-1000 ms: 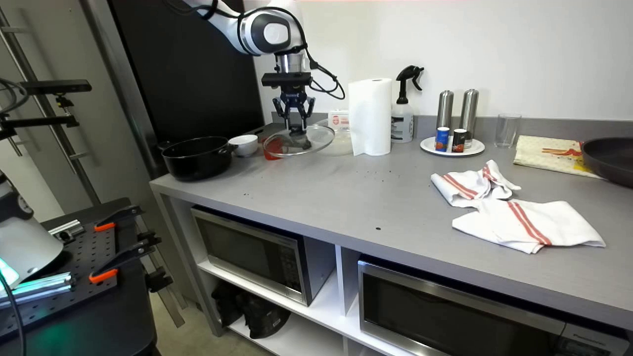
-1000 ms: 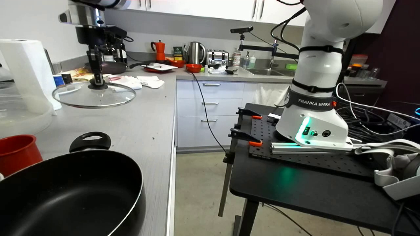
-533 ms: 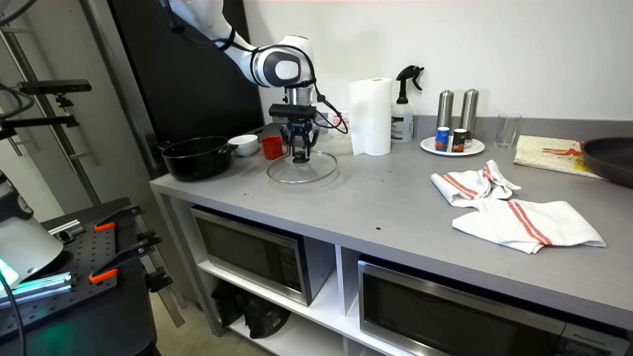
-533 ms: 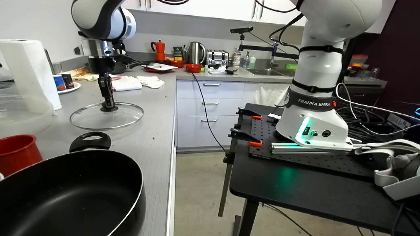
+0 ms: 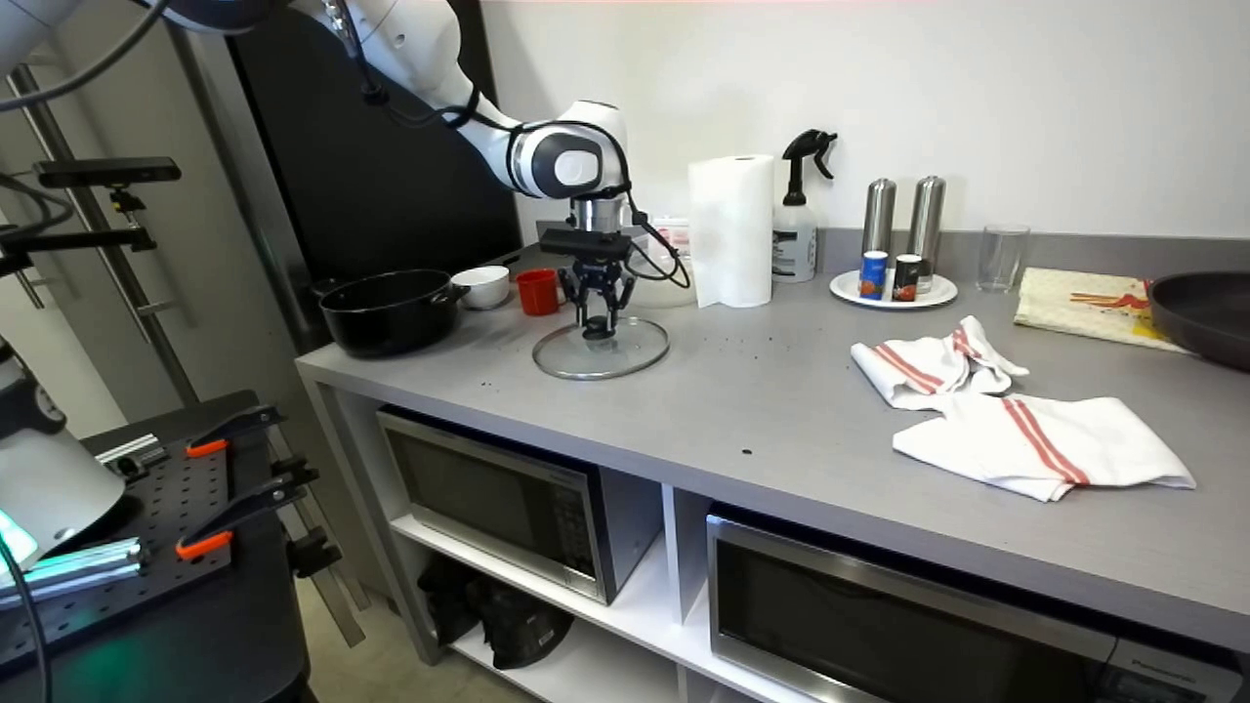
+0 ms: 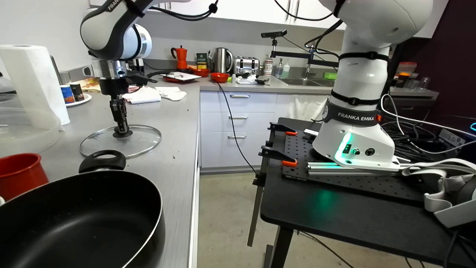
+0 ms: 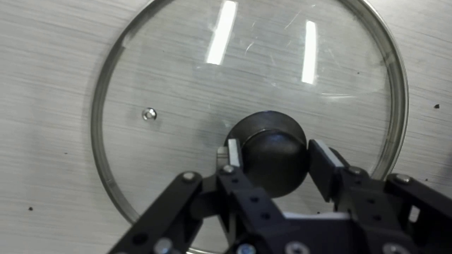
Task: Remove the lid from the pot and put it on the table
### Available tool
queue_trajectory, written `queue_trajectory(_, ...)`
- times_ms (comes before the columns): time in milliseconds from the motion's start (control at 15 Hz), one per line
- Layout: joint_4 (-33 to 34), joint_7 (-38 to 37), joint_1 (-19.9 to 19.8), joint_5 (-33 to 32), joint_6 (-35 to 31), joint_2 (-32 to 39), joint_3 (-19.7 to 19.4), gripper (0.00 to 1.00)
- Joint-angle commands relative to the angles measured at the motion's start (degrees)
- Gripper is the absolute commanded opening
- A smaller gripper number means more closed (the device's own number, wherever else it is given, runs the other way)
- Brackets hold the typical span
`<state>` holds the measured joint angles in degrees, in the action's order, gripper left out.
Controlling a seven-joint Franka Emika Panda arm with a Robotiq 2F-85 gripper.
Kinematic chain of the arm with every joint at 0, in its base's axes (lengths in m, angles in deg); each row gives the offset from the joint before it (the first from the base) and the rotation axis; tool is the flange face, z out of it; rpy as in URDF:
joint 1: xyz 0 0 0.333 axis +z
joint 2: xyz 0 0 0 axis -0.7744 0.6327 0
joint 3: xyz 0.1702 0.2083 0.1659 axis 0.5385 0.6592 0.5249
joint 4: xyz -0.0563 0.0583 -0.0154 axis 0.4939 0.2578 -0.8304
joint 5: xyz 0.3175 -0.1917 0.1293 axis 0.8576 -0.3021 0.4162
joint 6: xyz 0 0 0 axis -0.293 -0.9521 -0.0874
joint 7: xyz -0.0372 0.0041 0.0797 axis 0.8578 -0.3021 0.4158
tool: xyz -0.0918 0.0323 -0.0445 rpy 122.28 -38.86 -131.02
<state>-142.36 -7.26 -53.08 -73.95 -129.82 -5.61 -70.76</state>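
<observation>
The round glass lid (image 5: 640, 351) with a metal rim and black knob (image 7: 275, 162) lies flat and appears to rest on the grey counter (image 5: 762, 410). It also shows in an exterior view (image 6: 147, 143), partly behind the pot's handle. My gripper (image 5: 598, 324) points straight down over the lid's centre. In the wrist view, its fingers (image 7: 273, 155) stand on both sides of the knob and appear to touch it. The black pot (image 5: 386, 317) stands uncovered at the counter's end, apart from the lid; its inside (image 6: 93, 219) shows no contents.
A red mug (image 5: 537, 291) and white bowl (image 5: 483, 286) stand between pot and lid, towards the wall. A paper towel roll (image 5: 730, 229) and clear plastic container (image 6: 28, 126) stand behind the lid. White towels (image 5: 1035, 439) lie farther along the counter.
My gripper has lowered the lid from above the counter down to its surface, moving almost straight down. The pot has not moved.
</observation>
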Motion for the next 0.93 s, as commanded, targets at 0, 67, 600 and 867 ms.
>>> queue_trajectory(0,3.34,-0.83,-0.08,-0.47,0.36,2.01,0.57,0.26)
queue_trajectory(67,3.38,-0.82,-0.10,-0.45,0.36,1.92,0.61,0.74)
queue_trajectory(600,-1.24,-0.15,-0.13,-0.63,-3.01,-3.29,1.70,1.00)
queue_trajectory(867,0.99,-0.20,-0.11,-0.48,-2.02,-2.03,1.77,1.00)
